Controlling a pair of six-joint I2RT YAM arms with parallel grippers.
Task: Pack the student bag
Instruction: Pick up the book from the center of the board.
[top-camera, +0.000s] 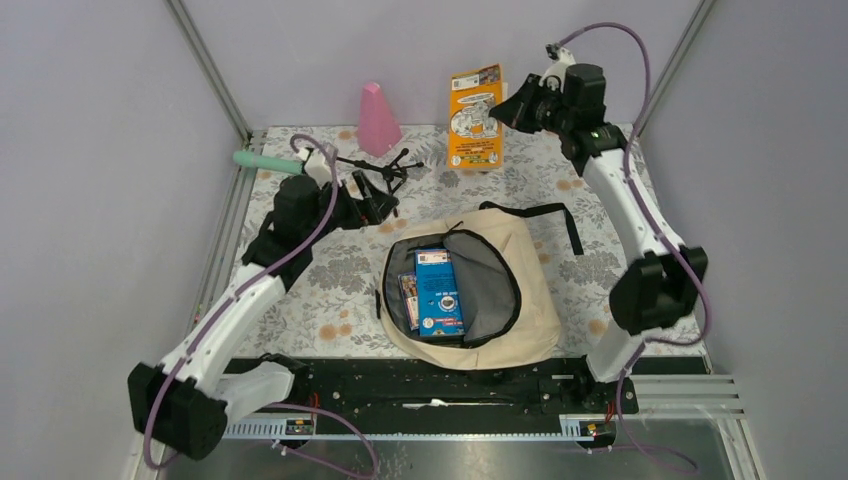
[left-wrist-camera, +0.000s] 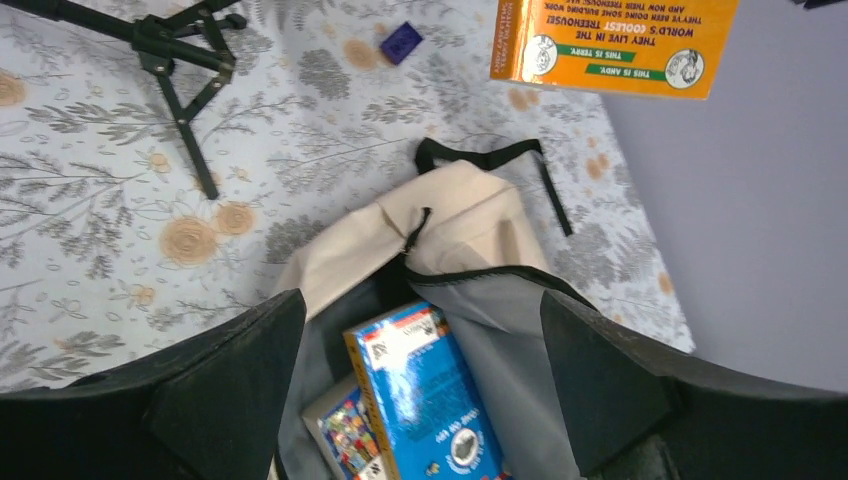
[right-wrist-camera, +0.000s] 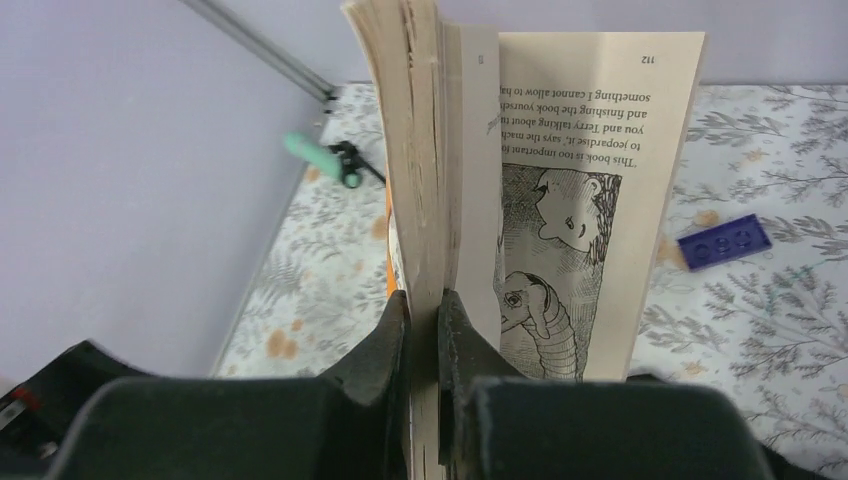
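Here's the student bag (top-camera: 535, 300), lying flat on the flowered surface (top-camera: 330, 290), near and central, right between the two arms. Its zip is wide open and the grey lining is folded back. Inside sits a blue book (top-camera: 440, 295), long side running near to far, with a smaller colourful book (top-camera: 408, 292) tucked just to its left. A black strap (top-camera: 555, 215) trails off the bag's far right corner.

Over on the left, the left fingers (left-wrist-camera: 240, 370) hang above the far left rim of the bag, spread wide, released, with nothing between them; the wrist view looks straight down past them into the open pocket.

Far right now: the right fingers (right-wrist-camera: 385, 350) are clenched on an orange book (top-camera: 476, 118), pinching a wad of its pages, and the book is held up in the air at the far side with one illustrated page fanned open.

Around the far edge are a pink cone (top-camera: 378, 120), a black tripod (top-camera: 385, 170) sprawled on its side, a green handle (top-camera: 268, 162) at the left, and a little blue brick (right-wrist-camera: 725, 242) near the orange book.
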